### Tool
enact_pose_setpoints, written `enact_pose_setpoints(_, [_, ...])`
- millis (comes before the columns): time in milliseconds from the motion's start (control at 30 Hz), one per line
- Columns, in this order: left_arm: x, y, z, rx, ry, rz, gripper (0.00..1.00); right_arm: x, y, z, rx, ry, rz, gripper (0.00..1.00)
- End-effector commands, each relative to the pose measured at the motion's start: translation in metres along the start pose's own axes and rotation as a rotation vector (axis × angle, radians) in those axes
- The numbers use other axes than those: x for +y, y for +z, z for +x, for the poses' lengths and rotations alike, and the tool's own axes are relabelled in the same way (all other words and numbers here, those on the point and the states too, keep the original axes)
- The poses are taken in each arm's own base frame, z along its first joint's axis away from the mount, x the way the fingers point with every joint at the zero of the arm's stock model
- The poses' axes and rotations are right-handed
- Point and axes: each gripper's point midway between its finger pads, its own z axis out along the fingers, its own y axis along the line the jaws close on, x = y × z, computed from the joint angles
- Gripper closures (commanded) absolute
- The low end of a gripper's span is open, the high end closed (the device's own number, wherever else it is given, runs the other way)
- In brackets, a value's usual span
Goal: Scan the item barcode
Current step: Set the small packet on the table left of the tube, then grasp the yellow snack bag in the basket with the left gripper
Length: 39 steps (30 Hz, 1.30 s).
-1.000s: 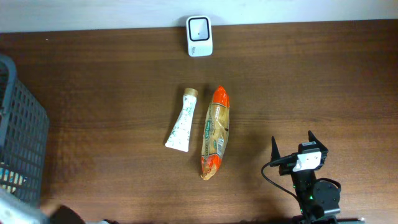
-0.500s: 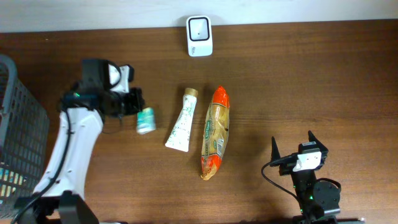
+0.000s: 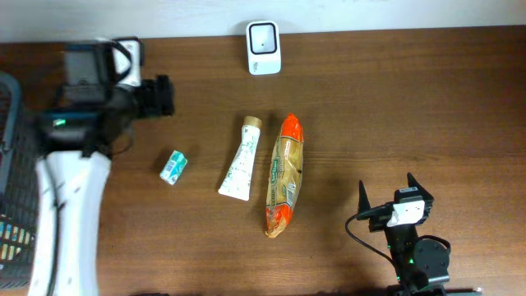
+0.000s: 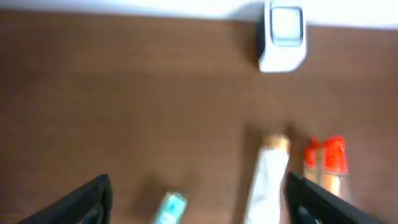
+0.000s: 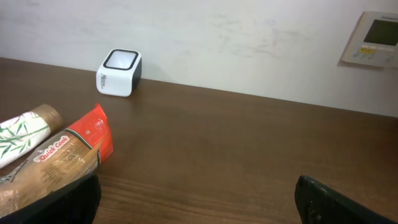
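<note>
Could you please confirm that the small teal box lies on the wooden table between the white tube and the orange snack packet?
Not quite: the small teal box lies on the wooden table, but left of the white tube in the overhead view, apart from it, not between it and the orange snack packet.

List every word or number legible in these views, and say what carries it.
"Quick Cook": on the orange packet, seen from the right wrist.
Too small or blurred to read: the print on the white tube, the small teal box, the mark on the scanner, the wall panel.
</note>
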Motion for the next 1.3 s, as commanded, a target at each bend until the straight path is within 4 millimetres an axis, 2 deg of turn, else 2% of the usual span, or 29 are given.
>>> enact_pose_setpoints(0, [0.081,-0.093,-0.050,-0.191,-0.043,-0.356,0.01,-0.003,0.000,0.003,0.006,0.000,0.016,0.02])
enact_pose_setpoints(67, [0.130,-0.129,-0.050,-0.245,-0.167,-0.512,0.01,-0.003,0.000,0.003,0.006,0.000,0.016,0.02])
enact_pose_setpoints(100, [0.164,-0.148,-0.042,-0.269,-0.289,-0.624,0.01,-0.003,0.000,0.003,0.006,0.000,0.016,0.01])
enact_pose_setpoints(133, [0.190,-0.161,-0.033,-0.285,-0.386,-0.702,0.01,-0.003,0.000,0.003,0.006,0.000,0.016,0.02])
enact_pose_setpoints(167, [0.222,-0.174,-0.017,-0.286,-0.490,-0.780,0.01,-0.003,0.000,0.003,0.006,0.000,0.016,0.02])
enact_pose_setpoints(233, [0.261,-0.184,0.011,-0.255,-0.624,-0.871,0.00,-0.003,0.000,0.003,0.006,0.000,0.016,0.02])
enact_pose_setpoints(300, [0.295,-0.178,0.052,-0.152,-0.731,-0.941,0.00,-0.003,0.000,0.003,0.006,0.000,0.016,0.01])
enact_pose_setpoints(433, [0.336,-0.152,0.142,0.090,-0.873,-1.016,0.00,-0.003,0.000,0.003,0.006,0.000,0.016,0.01])
enact_pose_setpoints(600, [0.365,-0.141,0.231,0.291,-0.973,-1.058,0.01,-0.003,0.000,0.003,0.006,0.000,0.016,0.02])
enact_pose_setpoints(767, [0.385,-0.125,0.284,0.471,-0.995,-1.029,0.01,-0.003,0.000,0.003,0.006,0.000,0.016,0.02])
enact_pose_setpoints(867, [0.392,-0.127,0.293,0.491,-1.001,-1.037,0.01,-0.003,0.000,0.003,0.006,0.000,0.016,0.02])
enact_pose_setpoints(967, [0.404,-0.132,0.292,0.455,-0.981,-1.059,0.01,-0.003,0.000,0.003,0.006,0.000,0.016,0.02])
enact_pose_setpoints(1100, [0.417,-0.107,0.261,0.330,-0.838,-0.897,0.00,-0.003,0.000,0.003,0.006,0.000,0.016,0.02])
enact_pose_setpoints(1267, [0.438,-0.111,0.245,0.332,-0.603,-0.906,0.00,-0.003,0.000,0.003,0.006,0.000,0.016,0.01])
